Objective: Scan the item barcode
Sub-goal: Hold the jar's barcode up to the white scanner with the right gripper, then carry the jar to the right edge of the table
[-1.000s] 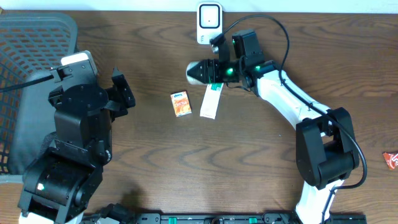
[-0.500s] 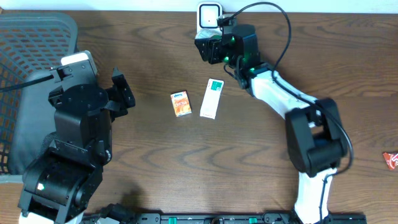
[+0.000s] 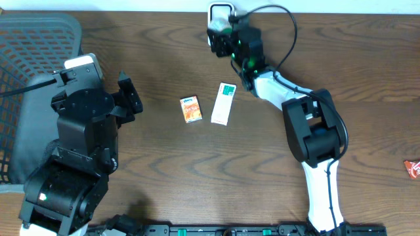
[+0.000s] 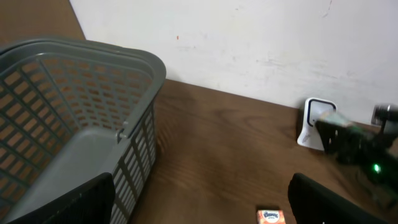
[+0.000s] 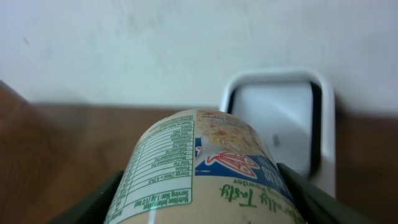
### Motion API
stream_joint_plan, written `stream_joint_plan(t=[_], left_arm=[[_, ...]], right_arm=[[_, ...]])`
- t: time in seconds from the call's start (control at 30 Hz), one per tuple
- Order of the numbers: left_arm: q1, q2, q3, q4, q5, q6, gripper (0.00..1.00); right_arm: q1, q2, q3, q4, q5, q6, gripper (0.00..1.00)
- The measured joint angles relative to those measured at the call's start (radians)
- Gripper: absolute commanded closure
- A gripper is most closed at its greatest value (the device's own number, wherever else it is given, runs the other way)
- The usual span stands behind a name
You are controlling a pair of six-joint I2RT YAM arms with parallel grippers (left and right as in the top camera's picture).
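The item [image 5: 199, 168] is a round container with a cream label, a nutrition table and a blue fish logo. My right gripper [image 5: 202, 202] is shut on it, one dark finger on each side. It is held up close in front of the white barcode scanner [image 5: 280, 118] by the back wall. From overhead, the right gripper [image 3: 222, 38] and the item [image 3: 215, 34] cover part of the scanner [image 3: 220, 9]. My left gripper [image 4: 199, 208] is open and empty, above the table beside the basket [image 4: 74, 124].
A small orange box [image 3: 190, 109] and a white-and-green box [image 3: 224, 103] lie mid-table. The grey mesh basket [image 3: 26, 78] fills the left side. A red packet [image 3: 412, 168] lies at the right edge. The wall runs behind the scanner.
The right arm has swung the item from above the white-and-green box back to the scanner and turned it towards the scanner's face. The left arm has not moved.
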Motion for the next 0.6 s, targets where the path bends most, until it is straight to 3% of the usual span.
stream_joint_plan(t=[0.23,0.6], left_arm=[[0.000,0.000,0.000,0.000,0.000,0.000,0.11],[0.000,0.000,0.000,0.000,0.000,0.000,0.11]], right_arm=[[0.000,0.093,0.150,0.014,0.064,-0.040,0.54],[-0.005,0.114,0.155,0.008,0.109,-0.069,0.53]])
